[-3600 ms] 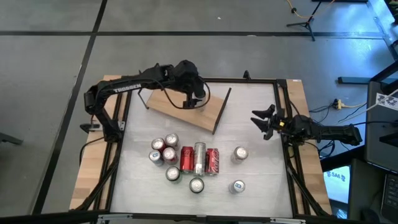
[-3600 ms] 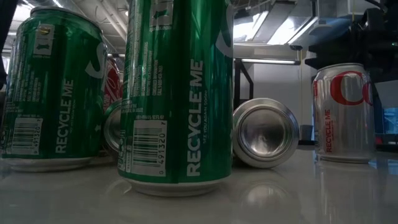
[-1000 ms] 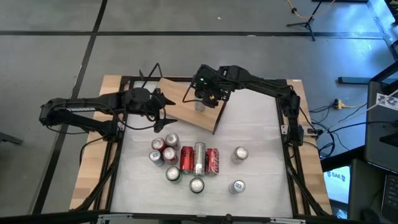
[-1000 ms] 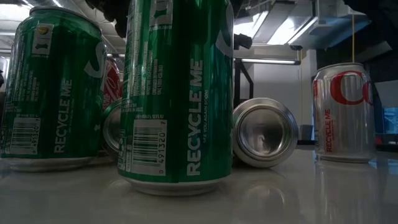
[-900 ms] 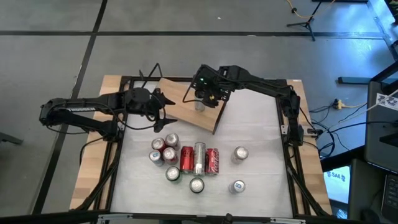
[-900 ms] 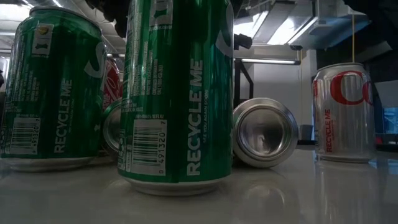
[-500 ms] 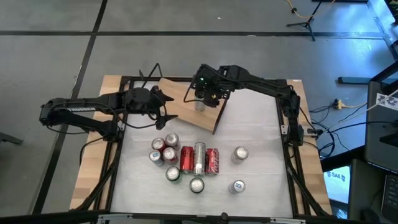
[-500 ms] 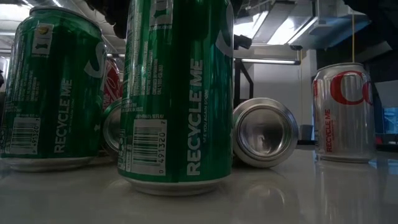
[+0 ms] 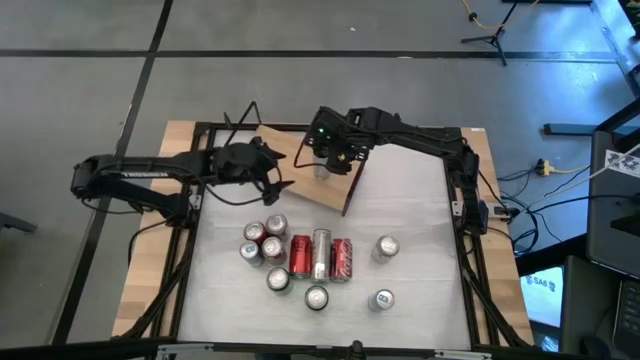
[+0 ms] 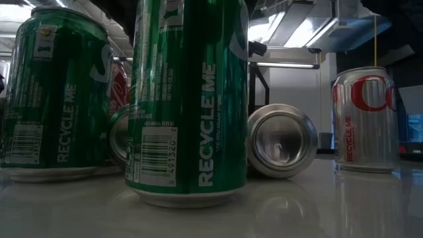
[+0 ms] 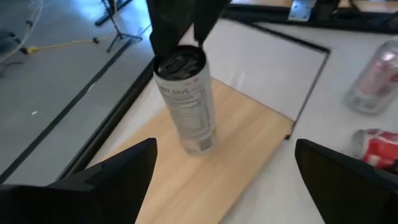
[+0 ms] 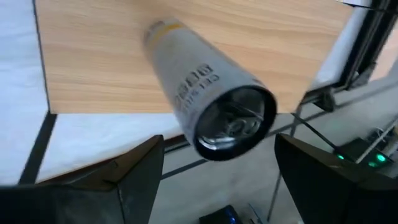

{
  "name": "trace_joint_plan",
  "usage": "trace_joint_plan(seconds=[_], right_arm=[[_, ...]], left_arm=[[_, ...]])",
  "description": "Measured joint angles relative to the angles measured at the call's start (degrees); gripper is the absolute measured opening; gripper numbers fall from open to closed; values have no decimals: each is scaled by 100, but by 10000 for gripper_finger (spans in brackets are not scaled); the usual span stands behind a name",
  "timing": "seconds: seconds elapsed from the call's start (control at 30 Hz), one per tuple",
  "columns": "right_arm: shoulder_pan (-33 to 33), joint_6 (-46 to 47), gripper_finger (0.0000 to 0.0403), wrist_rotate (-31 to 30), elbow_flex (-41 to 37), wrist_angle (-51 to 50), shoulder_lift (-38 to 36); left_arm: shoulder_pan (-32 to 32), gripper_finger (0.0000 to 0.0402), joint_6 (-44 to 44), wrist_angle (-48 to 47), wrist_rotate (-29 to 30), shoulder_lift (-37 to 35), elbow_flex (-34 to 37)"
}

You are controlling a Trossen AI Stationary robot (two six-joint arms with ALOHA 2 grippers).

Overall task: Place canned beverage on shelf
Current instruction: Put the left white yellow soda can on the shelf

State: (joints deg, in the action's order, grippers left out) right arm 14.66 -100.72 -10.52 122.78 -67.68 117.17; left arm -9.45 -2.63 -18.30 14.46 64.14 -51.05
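A slim white can (image 11: 185,99) stands upright by its base on the light wooden shelf (image 9: 290,175), which lies at the table's far side. My right gripper (image 12: 219,140) hovers over the can, pointing steeply down, its open fingers on either side of the can's top (image 12: 236,121). My left gripper (image 11: 225,146) is open and holds nothing. It stands just left of the can, over the shelf's near left part, and points toward the can. In the high view it is my left gripper (image 9: 283,168) beside my right gripper (image 9: 326,158). My right gripper's fingers straddle the can's top rim (image 11: 180,61) from above. White table shows between one finger (image 12: 140,168) and the can. The other finger (image 12: 311,165) stands close by the rim, and I cannot tell whether it touches.
A cluster of red and silver cans (image 9: 295,255), some upright and some lying, fills the table's middle. Two more cans (image 9: 386,246) stand to the right. In the low view, green cans (image 10: 188,99) stand near the front edge. A black frame (image 9: 197,200) borders the table.
My left gripper has moved toward the table's left edge and a little down, away from the can on the shelf, staying open. The can and the shelf have not moved.
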Motion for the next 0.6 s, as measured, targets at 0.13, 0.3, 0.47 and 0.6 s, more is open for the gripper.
trace_joint_plan(seconds=[0.13,0.3,0.47,0.6], right_arm=[[0,20,302,2,1,51,34],[0,36,302,132,2,137,32],[1,119,302,221,2,288,32],[4,132,302,396,2,322,32]], left_arm=[[-163,370,10,283,-2,369,0],[-366,370,21,651,-10,811,0],[-527,370,25,1047,-19,1162,0],[-601,370,39,1264,-44,1366,0]])
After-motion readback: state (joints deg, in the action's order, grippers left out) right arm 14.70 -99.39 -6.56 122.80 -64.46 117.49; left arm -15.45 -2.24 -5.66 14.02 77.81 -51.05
